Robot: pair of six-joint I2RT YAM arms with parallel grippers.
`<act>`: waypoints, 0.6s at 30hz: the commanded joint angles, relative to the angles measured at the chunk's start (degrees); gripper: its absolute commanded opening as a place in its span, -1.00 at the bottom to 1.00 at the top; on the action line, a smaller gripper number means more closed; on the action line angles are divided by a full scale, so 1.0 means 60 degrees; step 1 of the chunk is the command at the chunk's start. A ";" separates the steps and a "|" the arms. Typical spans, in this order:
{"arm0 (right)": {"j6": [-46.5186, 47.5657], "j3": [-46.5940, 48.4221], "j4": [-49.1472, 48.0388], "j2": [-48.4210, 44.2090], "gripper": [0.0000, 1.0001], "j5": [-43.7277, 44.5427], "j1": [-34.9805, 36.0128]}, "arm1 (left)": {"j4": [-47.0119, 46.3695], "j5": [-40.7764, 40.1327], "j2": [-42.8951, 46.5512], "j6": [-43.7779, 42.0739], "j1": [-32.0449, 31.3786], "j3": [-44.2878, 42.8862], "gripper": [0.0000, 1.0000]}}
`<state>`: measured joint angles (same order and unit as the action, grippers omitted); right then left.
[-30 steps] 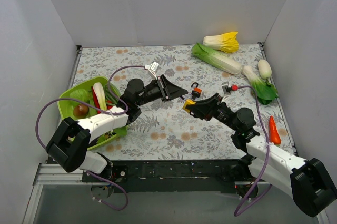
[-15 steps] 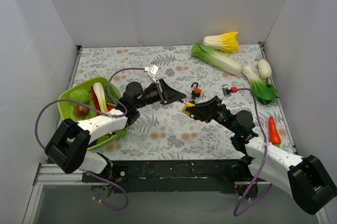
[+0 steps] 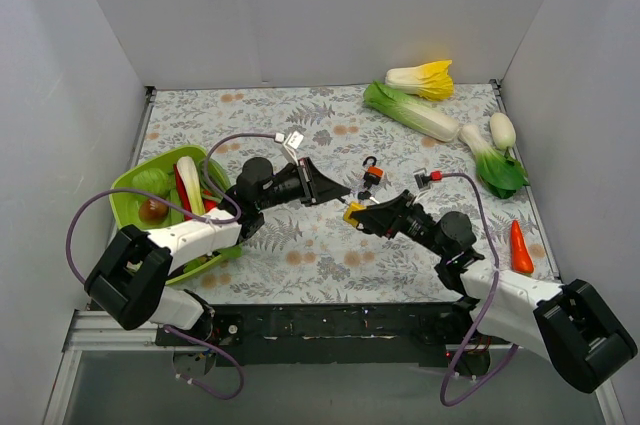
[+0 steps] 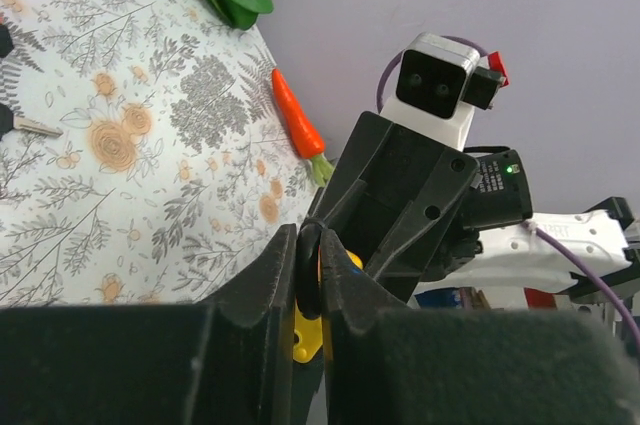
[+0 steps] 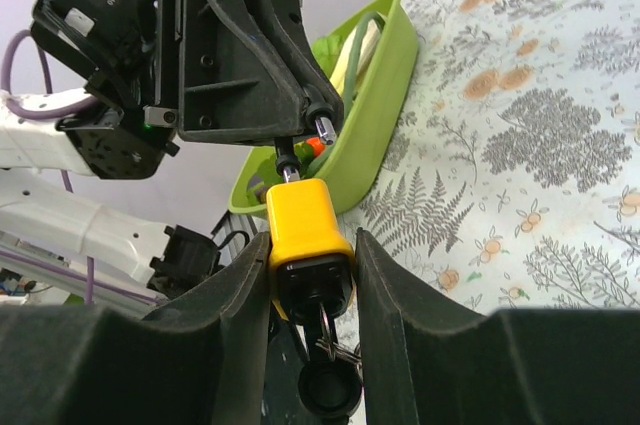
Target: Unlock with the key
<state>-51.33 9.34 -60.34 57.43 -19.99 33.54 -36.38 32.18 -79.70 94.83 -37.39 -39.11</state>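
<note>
My right gripper [image 5: 312, 255] is shut on the body of the yellow padlock [image 5: 305, 220], held above the table's middle [image 3: 352, 211]. The key [image 5: 330, 385] hangs in a small bunch on a ring from the padlock's keyhole end, its black head lowest. My left gripper [image 4: 308, 245] faces the right one and is shut on the padlock's black shackle [image 4: 308, 270], with the yellow body [image 4: 305, 340] just beyond the pads. From above, both grippers [image 3: 346, 195] meet at the lock. Another black-headed key [image 4: 25, 126] lies on the cloth.
An orange padlock [image 3: 373, 176] lies just behind the grippers. A green bowl [image 3: 125, 195] of vegetables stands at the left. Cabbages [image 3: 410, 110], a bok choy [image 3: 495, 163] and a carrot [image 3: 520, 247] lie at the back right and right edge.
My left jaws have closed onto the padlock's shackle. The right gripper has lowered slightly with the padlock in it.
</note>
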 commanded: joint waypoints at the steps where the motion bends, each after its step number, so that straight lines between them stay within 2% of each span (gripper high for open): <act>1: 0.0454 -0.0253 0.0388 0.0490 -0.97 0.1252 -0.0170 | 0.0379 0.0934 0.0511 -0.1125 -0.0112 0.0234 -1.00; 5: 0.0542 -0.0633 0.0140 0.0974 -0.94 0.1091 -0.0155 | 0.0877 0.1373 0.0101 -0.1535 0.0020 0.0366 -1.00; 10: 0.0732 -0.0883 0.0109 0.1516 -0.87 0.0842 -0.0141 | 0.2604 0.1404 -0.0485 -0.2312 0.0079 0.0118 -1.00; 14: 0.0893 -0.1103 0.0242 0.1722 -0.64 0.0666 -0.0126 | 0.3191 0.1433 -0.0603 -0.2591 0.0093 0.0162 -1.00; 18: 0.1084 -0.1220 0.0329 0.2058 -0.52 0.0607 -0.0126 | 0.3645 0.1418 -0.0647 -0.3088 0.0108 0.0118 -1.00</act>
<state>-47.77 3.73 -60.62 67.88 -24.38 34.52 -20.95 37.12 -84.90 82.28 -37.30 -37.41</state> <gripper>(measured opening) 0.407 0.089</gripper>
